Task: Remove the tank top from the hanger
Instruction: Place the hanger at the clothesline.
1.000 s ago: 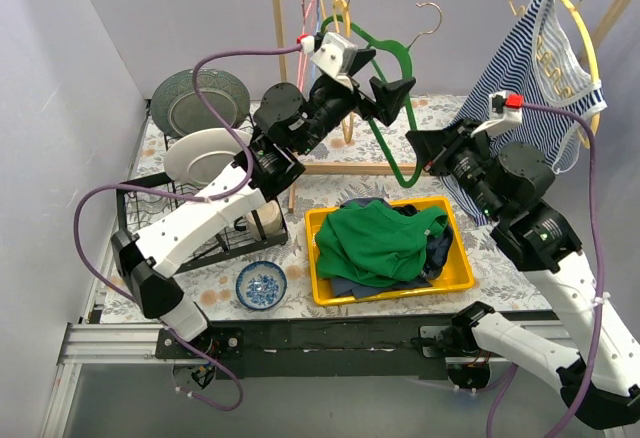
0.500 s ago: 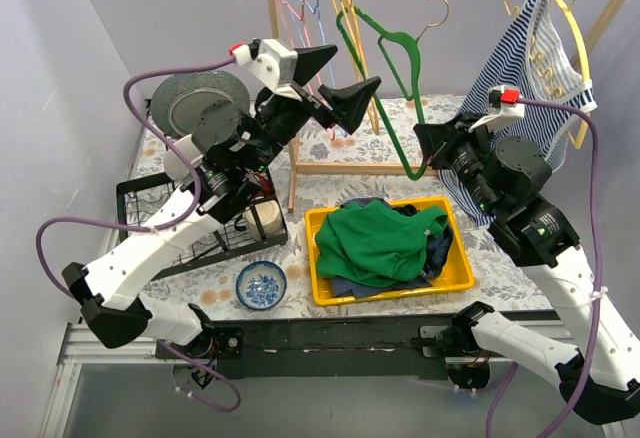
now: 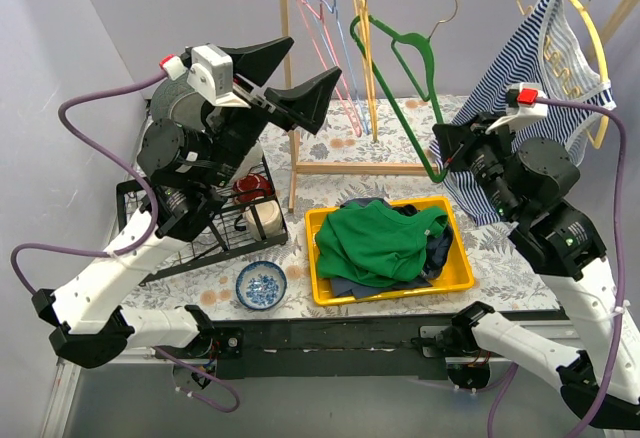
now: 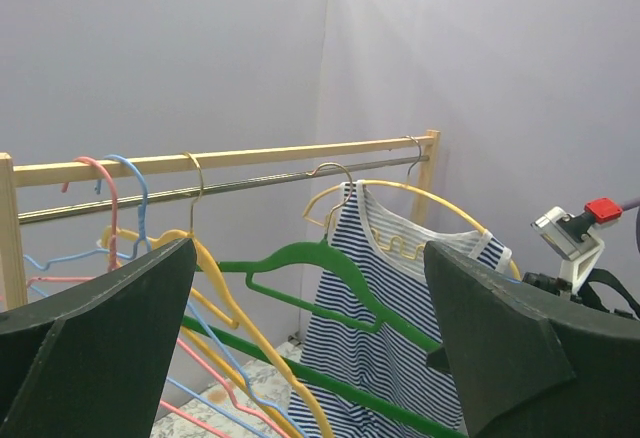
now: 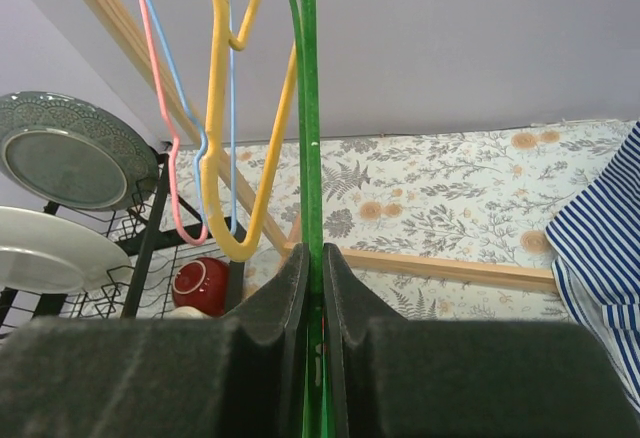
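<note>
The right gripper (image 5: 310, 263) has its jaws pressed together on the thin bar of the empty green hanger (image 5: 305, 108), not on the garment, and that is where the trouble lies. A tug from here would just move the hanger, whose hook is already off the rail (image 4: 250, 186). It could also swing the green frame into the striped tank top (image 4: 385, 308) hanging just to the right of these jaws, tangling the two. The bar looks thin and smooth, so it may also twist or slip in the pinch.

The tank top sits on the yellow hanger (image 4: 445, 196) near the end of the rail, straps over its shoulders, and neither gripper touches it. Nothing steadies that hanger, so a one-sided pull on the cloth could bring hanger and all down.

The left gripper (image 3: 317, 56) has its jaws spread wide and holds nothing. They point at the rail, with the tank top ahead and well apart and the green hanger between.

The left arm stands high, elbow low at the outer side and wrist above the dish rack (image 3: 150, 208). The right forearm rises from the near edge of the counter (image 3: 380, 148), its wrist bent toward the rail, with the yellow bin (image 3: 462, 258) of clothes below and near those jaws
</note>
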Tool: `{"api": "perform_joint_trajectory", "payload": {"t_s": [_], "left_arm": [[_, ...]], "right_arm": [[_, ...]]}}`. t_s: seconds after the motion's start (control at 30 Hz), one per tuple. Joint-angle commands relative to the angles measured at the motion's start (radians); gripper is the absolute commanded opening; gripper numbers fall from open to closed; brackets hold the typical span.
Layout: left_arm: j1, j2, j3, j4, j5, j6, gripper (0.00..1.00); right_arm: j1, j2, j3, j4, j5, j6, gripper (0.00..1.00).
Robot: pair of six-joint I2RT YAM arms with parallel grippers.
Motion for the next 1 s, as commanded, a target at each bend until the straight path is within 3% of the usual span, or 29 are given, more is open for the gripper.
{"api": "perform_joint_trajectory", "payload": {"t_s": [0.0,0.97], "left_arm": [[0.0,-0.024,-0.021,-0.02,-0.031,0.017,0.98],[0.0,-0.074,-0.046,-0.026,-0.066,0.031,0.98]], "right_arm": [[0.002,-0.048,-0.001,0.047,0.015,-0.016,0.01],[0.002,-0.145,0.014,0.071,0.053,-0.058,0.01]]}}
